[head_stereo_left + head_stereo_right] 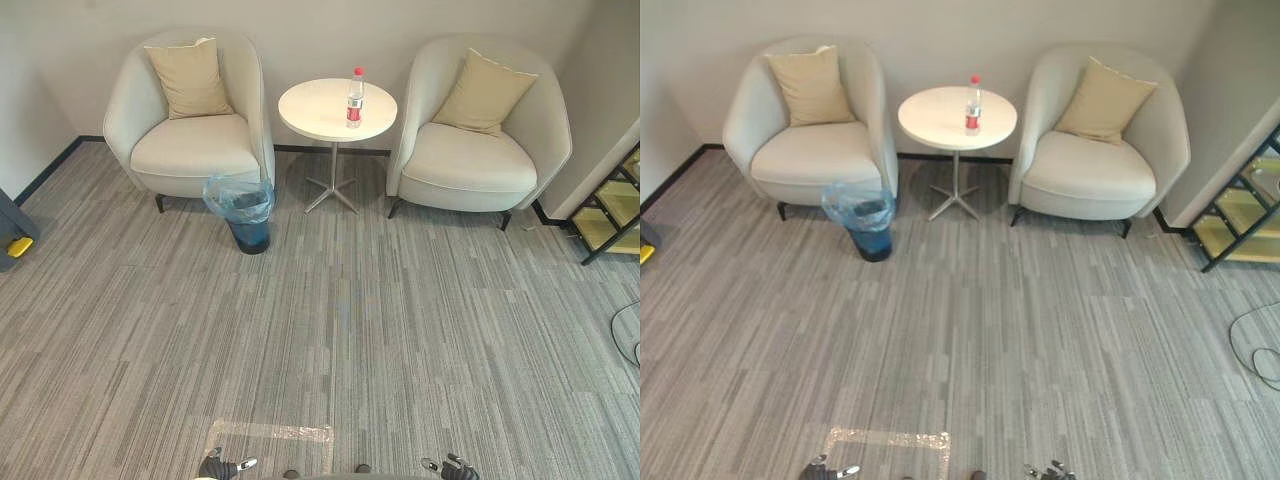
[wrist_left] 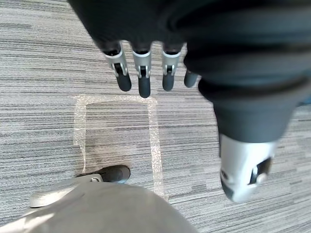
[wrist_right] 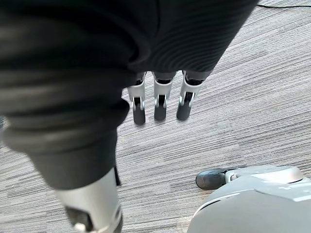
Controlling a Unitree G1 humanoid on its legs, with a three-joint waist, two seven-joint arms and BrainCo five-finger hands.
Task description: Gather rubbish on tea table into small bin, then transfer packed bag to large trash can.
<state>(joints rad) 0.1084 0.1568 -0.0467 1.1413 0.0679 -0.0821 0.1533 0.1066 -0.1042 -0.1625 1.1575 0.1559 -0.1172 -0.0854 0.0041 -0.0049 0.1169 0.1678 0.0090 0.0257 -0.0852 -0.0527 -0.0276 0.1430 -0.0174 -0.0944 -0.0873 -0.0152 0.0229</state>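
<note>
A plastic bottle (image 1: 355, 97) with a red cap and label stands upright on the round white tea table (image 1: 318, 112) between two armchairs, far ahead. The small dark bin (image 1: 246, 212), lined with a blue bag, sits on the carpet to the table's left, against the left armchair. My left hand (image 1: 222, 466) and right hand (image 1: 452, 468) hang low at the bottom edge of the eye views, far from the table. In the wrist views the left hand's fingers (image 2: 141, 73) and the right hand's fingers (image 3: 160, 99) point straight down, holding nothing.
Two beige armchairs (image 1: 195, 120) (image 1: 480, 135) with cushions flank the table against the wall. A black-framed shelf (image 1: 612, 208) stands at the right. A square of clear tape (image 1: 272, 440) marks the grey carpet near me. A dark object with a yellow part (image 1: 14, 238) sits at the left edge.
</note>
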